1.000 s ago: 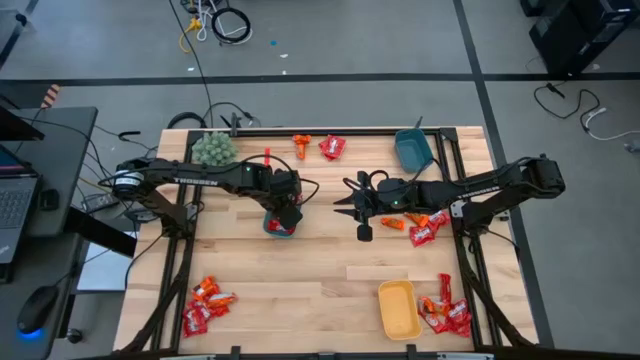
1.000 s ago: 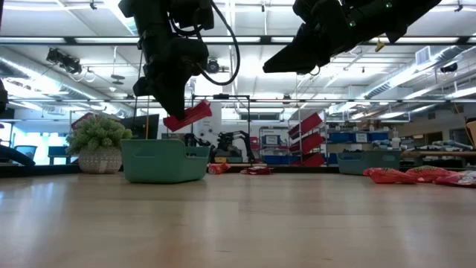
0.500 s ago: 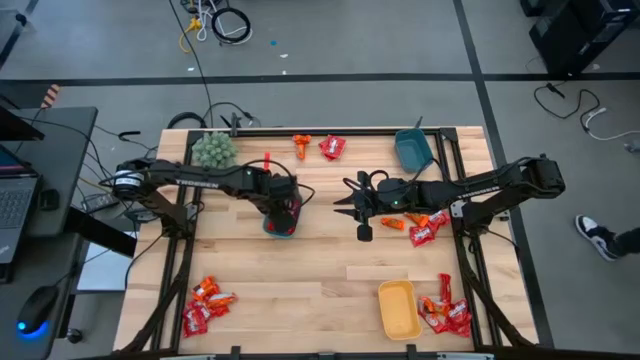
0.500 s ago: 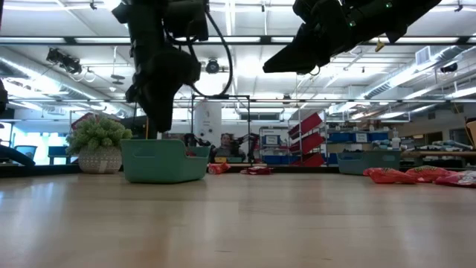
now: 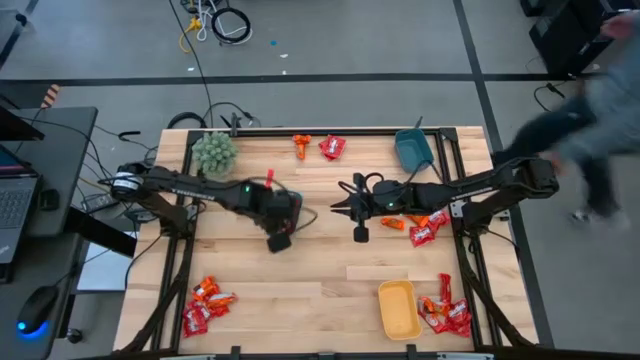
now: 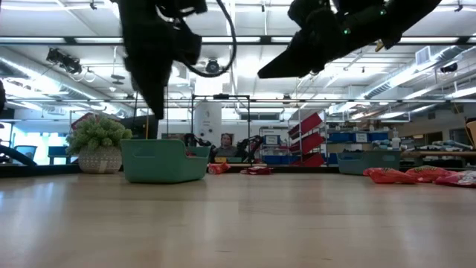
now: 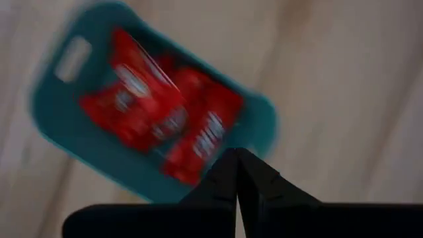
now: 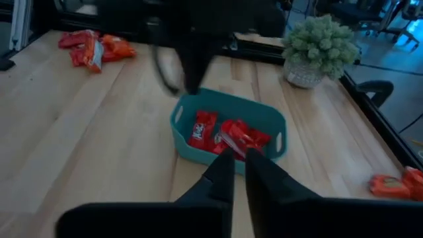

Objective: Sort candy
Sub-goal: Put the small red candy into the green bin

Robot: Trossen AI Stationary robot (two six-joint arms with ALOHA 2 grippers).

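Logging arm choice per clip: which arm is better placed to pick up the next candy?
Probably the right: its gripper hangs beside the loose candies under that arm, while the left gripper sits at the teal tray, fingers together.

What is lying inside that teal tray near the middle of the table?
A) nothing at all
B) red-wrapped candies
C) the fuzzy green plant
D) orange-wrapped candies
B: in the right wrist view, the teal tray holds several red-wrapped candies, and the left wrist view shows the same red wrappers inside it.
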